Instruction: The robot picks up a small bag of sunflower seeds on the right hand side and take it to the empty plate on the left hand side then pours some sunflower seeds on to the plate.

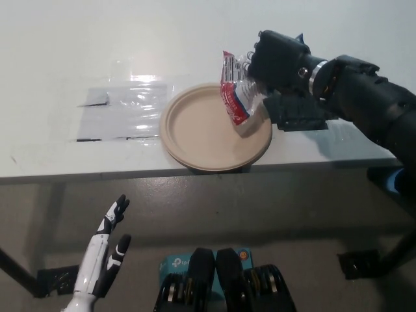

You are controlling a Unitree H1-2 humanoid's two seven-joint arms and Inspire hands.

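My black right hand (278,60) is shut on a small red, white and clear bag of sunflower seeds (234,96). The bag hangs tilted over the right part of the tan paper plate (198,133), which sits near the white table's front edge. No seeds show on the plate. Down at the lower left, below the table edge, my white left hand (104,257) rests open with its fingers apart.
A shiny clear plastic sheet (123,110) lies flat on the white table (78,39) left of the plate. The table's front edge (97,175) runs across the middle of the picture, with dark floor below.
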